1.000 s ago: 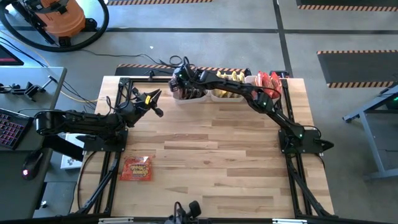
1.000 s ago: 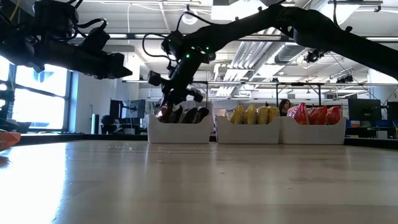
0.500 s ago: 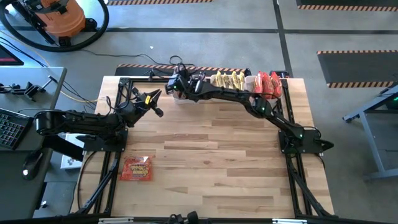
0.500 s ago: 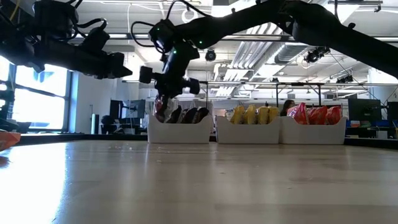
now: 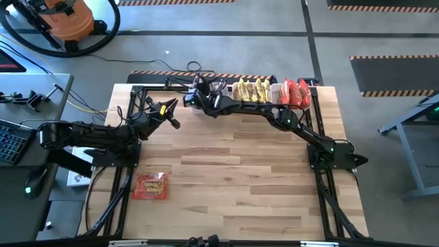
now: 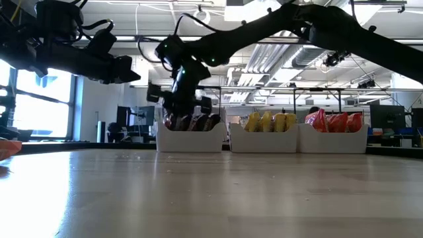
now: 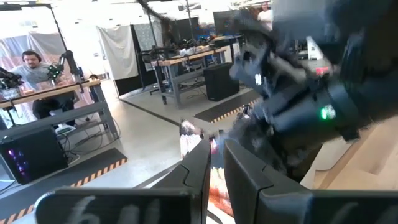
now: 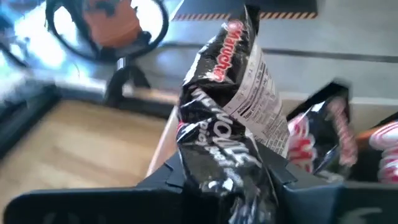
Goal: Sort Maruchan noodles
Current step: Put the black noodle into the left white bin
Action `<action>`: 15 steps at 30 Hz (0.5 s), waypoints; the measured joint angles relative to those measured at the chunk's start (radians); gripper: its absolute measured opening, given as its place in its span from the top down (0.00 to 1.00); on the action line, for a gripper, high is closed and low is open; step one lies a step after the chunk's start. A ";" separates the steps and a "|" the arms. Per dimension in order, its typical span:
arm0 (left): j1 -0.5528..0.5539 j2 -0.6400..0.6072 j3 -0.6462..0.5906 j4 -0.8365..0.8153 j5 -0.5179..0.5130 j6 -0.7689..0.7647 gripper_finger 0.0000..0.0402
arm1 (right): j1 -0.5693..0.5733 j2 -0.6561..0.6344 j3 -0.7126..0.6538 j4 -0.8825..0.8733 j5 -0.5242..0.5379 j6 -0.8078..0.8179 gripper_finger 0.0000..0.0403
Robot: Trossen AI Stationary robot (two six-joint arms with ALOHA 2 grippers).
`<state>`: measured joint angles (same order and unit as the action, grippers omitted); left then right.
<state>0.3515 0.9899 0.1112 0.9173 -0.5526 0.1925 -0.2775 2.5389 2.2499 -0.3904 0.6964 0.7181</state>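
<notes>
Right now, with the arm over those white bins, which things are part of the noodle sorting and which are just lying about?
Part of the job:
- dark packet between the right gripper fingers
- dark packets in bin
- yellow packets
- red packets
- red packet on the table
- white bins

Just lying about:
- orange vacuum
- keyboard
- left gripper, waiting

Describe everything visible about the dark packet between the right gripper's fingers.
The dark packet is a crinkly, glossy plastic ramen packet, black-brown with white and red lettering and a white nutrition panel on one face. It stands roughly upright and creased between the right gripper's dark fingers, which touch it on both sides. It sits above the left white bin, where more dark packets stand behind it.
</notes>
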 joint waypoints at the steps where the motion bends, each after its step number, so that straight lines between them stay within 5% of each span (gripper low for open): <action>1: 0.000 0.000 0.000 0.000 0.000 0.000 0.91 | -0.001 0.001 -0.008 0.000 -0.019 -0.008 0.77; 9: 0.002 0.000 0.000 0.000 0.000 0.000 0.91 | -0.003 0.001 0.014 -0.073 -0.102 -0.094 0.53; 15: 0.002 0.000 0.000 -0.004 0.002 0.001 0.91 | -0.010 -0.031 0.093 -0.233 -0.285 -0.202 0.49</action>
<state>0.3534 0.9901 0.1112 0.9134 -0.5507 0.1932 -0.2871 2.5081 2.3425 -0.6230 0.4118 0.5165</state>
